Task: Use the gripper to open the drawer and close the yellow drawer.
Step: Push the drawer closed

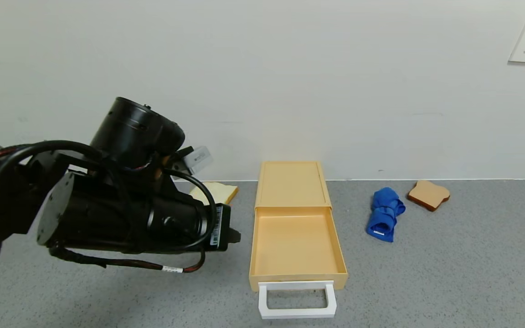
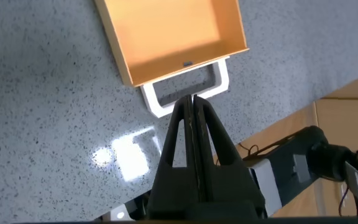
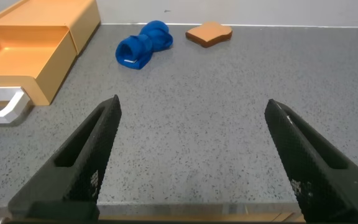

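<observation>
The yellow drawer (image 1: 295, 241) stands pulled out near the bench's (image 1: 449, 273) far edge; closing remains. The left gripper (image 2: 194, 109) hovers to the left of its white handle (image 1: 297, 299), jaws pressed together. The right gripper (image 3: 191, 155) idles with jaws spread.

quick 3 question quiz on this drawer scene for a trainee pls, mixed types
1. True or false: the drawer is pulled out.
2. Which pincer has its fingers pressed together: left or right?
3. What lies between the drawer and the brown bread?
   a) blue cloth
   b) a cup
   c) a spoon

Key:
1. True; its tray is empty and the white handle is free.
2. Left; the right is open.
3. a, the blue cloth.
</observation>
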`<act>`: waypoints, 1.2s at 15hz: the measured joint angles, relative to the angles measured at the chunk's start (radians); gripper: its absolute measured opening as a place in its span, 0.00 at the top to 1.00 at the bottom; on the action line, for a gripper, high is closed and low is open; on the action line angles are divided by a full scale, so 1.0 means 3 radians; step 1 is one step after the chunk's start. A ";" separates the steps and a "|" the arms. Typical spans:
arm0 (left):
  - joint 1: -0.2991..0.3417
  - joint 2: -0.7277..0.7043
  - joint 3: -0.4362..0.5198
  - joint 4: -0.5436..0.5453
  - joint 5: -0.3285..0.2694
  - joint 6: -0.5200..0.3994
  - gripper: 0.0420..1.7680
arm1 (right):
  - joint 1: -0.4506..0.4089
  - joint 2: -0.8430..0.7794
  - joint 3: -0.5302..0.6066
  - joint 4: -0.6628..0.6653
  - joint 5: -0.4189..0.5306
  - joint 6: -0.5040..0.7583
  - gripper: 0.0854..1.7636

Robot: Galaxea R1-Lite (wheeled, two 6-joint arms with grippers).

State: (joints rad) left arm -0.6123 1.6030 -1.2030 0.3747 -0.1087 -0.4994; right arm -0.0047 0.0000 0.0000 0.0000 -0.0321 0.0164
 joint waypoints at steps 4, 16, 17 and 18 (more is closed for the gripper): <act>-0.0164 0.0258 -0.0191 0.0326 0.0129 -0.0245 0.96 | 0.0000 0.0000 0.0000 0.0000 0.0001 0.0000 0.04; -0.0611 0.1048 -0.0528 0.0557 0.0503 -0.0809 0.96 | 0.0000 0.0000 0.0000 0.0000 0.0000 -0.0001 0.04; -0.0628 0.1111 -0.0565 0.0621 0.0503 -0.0842 0.96 | 0.0000 0.0000 0.0000 0.0000 0.0000 0.0000 0.04; -0.0640 0.1172 -0.0606 0.0657 0.0503 -0.0861 0.96 | 0.0000 0.0000 0.0000 0.0000 0.0000 -0.0001 0.04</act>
State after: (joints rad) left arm -0.8043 1.9547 -1.3849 0.5719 0.0421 -0.7577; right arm -0.0047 0.0000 0.0000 0.0000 -0.0321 0.0162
